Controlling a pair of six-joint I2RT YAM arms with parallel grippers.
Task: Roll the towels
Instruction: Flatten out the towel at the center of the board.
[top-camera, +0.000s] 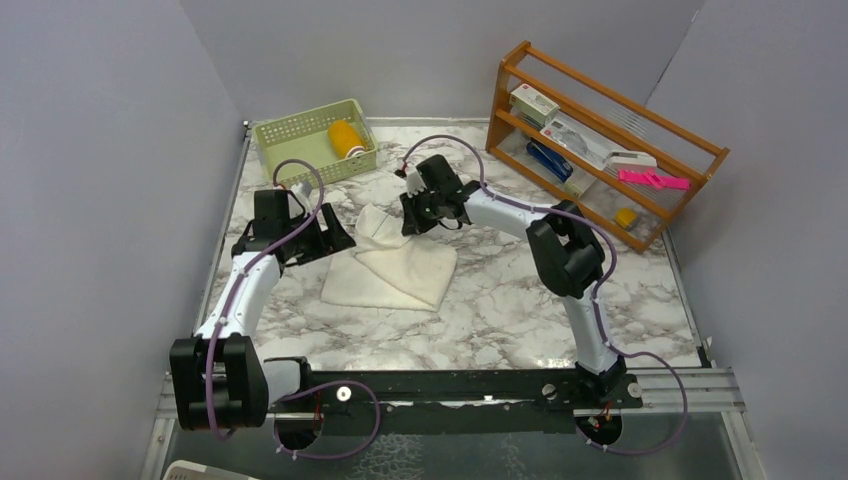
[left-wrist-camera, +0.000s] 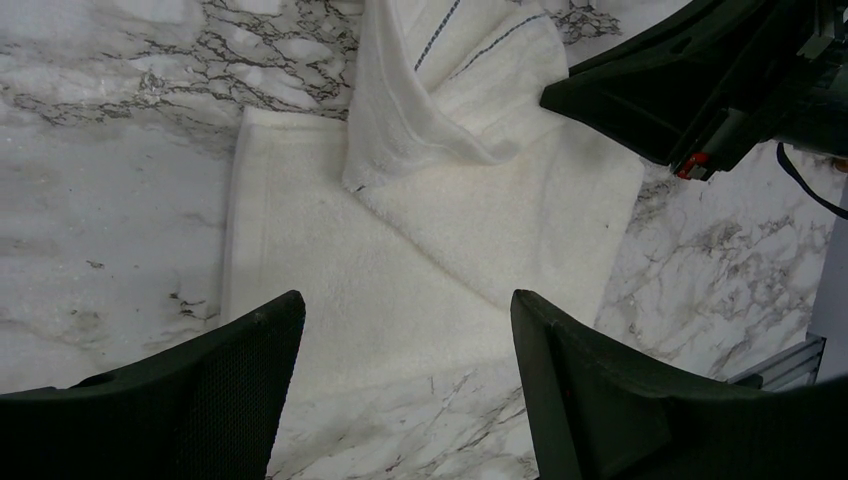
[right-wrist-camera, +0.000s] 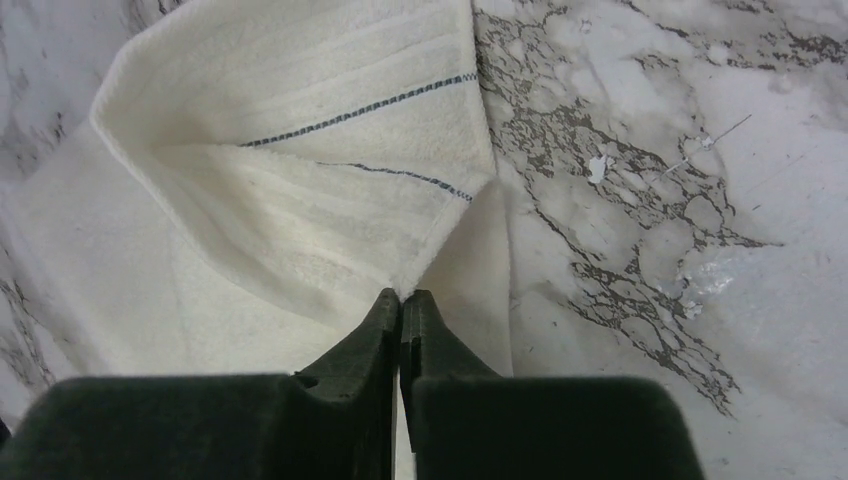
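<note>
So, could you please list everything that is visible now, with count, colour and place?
cream towel: one, cream-white with thin dark stripe, partly folded, centre of table
yellow towel: one, mustard-yellow, looks rolled, inside basket
basket: one, pale green, far left corner
rack: one, brown wood, far right, holding small items
pink item: one, pink, on rack
table: one, white-grey marble pattern
left end effector: one, black, open, above cream towel
right end effector: one, black, shut on cream towel's edge
</note>
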